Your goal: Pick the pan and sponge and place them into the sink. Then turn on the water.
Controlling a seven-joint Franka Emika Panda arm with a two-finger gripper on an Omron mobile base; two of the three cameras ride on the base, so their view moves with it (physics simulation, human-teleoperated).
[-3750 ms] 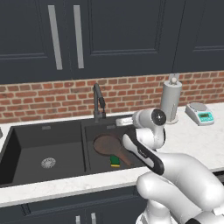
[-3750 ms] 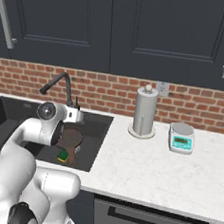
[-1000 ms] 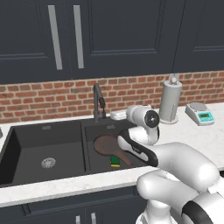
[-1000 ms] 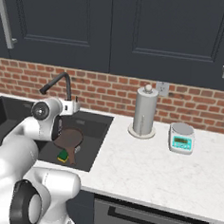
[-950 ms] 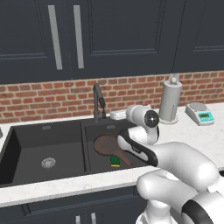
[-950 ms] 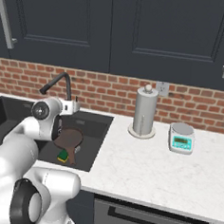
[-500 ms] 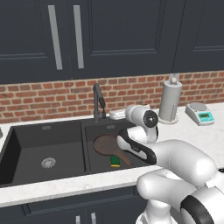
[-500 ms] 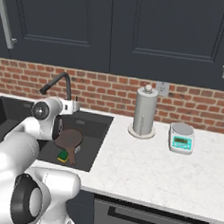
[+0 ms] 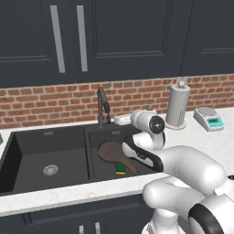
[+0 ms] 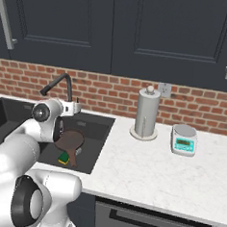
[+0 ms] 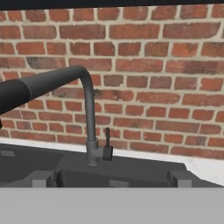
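The pan [image 9: 109, 151] and the sponge [image 9: 120, 168] both lie in the right side of the sink [image 9: 27, 157] — the sponge touching the pan's handle. The gripper [image 10: 73, 107] is wide open, holding nothing, and faces the faucet [image 11: 89, 113].

1 pan [image 9: 109, 151], 1 sponge [image 9: 120, 168], 1 sink [image 9: 27, 157], 1 scale [image 9: 209, 119].

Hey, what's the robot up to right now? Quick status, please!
Gripper open, empty, facing the faucet. Pan and sponge lie in the sink, right basin. No water running. Nothing between hand and faucet lever.
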